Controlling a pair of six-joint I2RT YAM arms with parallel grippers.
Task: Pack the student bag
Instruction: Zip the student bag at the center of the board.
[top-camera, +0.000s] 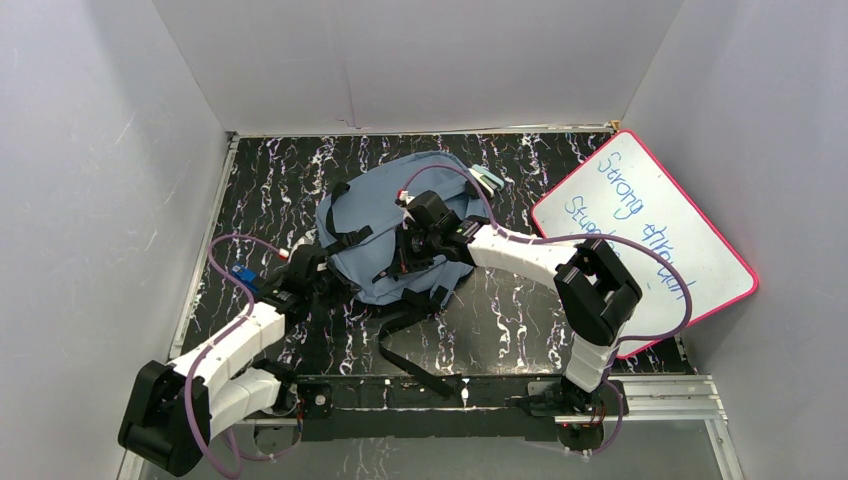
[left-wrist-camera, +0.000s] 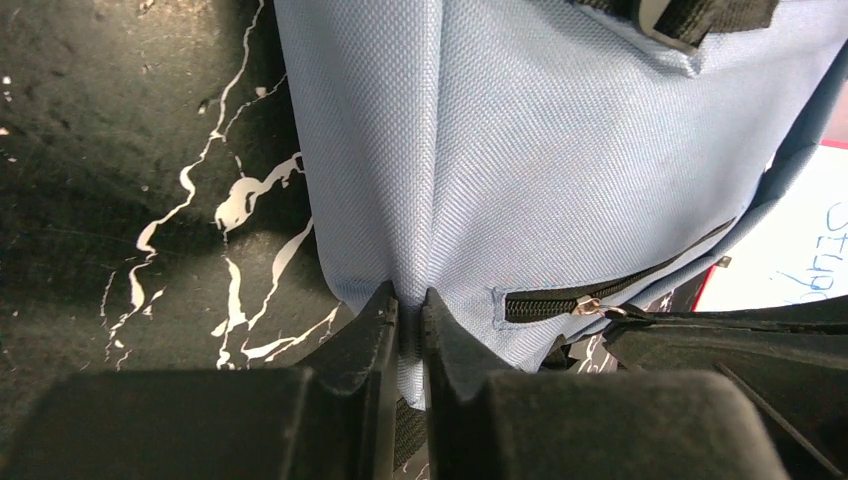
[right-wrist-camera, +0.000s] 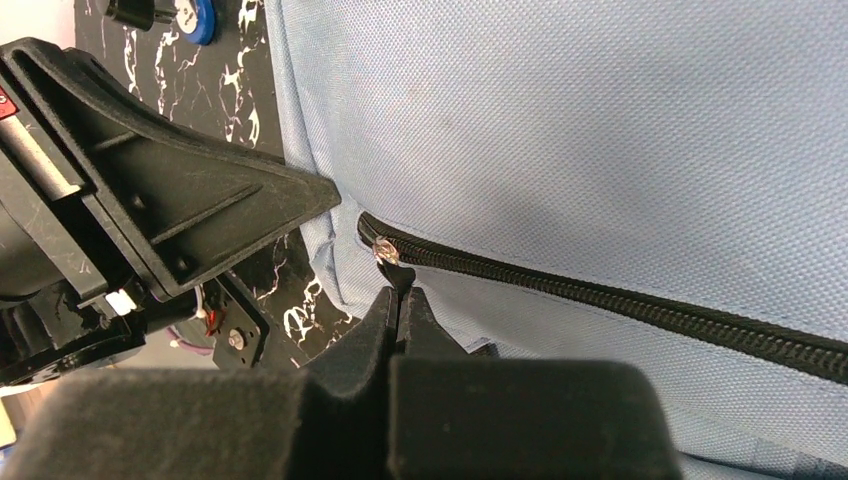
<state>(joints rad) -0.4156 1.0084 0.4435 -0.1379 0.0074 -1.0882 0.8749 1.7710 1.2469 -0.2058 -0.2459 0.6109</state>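
The bag (top-camera: 385, 195) lies mid-table, and the left gripper (left-wrist-camera: 408, 312) is nipped narrow on a fold of its fabric, right by the zip's end. The right gripper (right-wrist-camera: 402, 298) is pinched tight at the zip pull (right-wrist-camera: 385, 250), apparently gripping its tab. Best play here: left anchors the cloth taut, right draws straight along the zip (right-wrist-camera: 620, 308), low and steady, so nothing bunches.

Two white-shelled arms (top-camera: 225, 345), black joints (top-camera: 600, 290), looping purple cables (top-camera: 689, 295).

Both arms reach forward, left gripper (left-wrist-camera: 408, 303) pinching the student bag (left-wrist-camera: 560, 150) between its tips, right gripper (right-wrist-camera: 401, 296) squeezed tight together.
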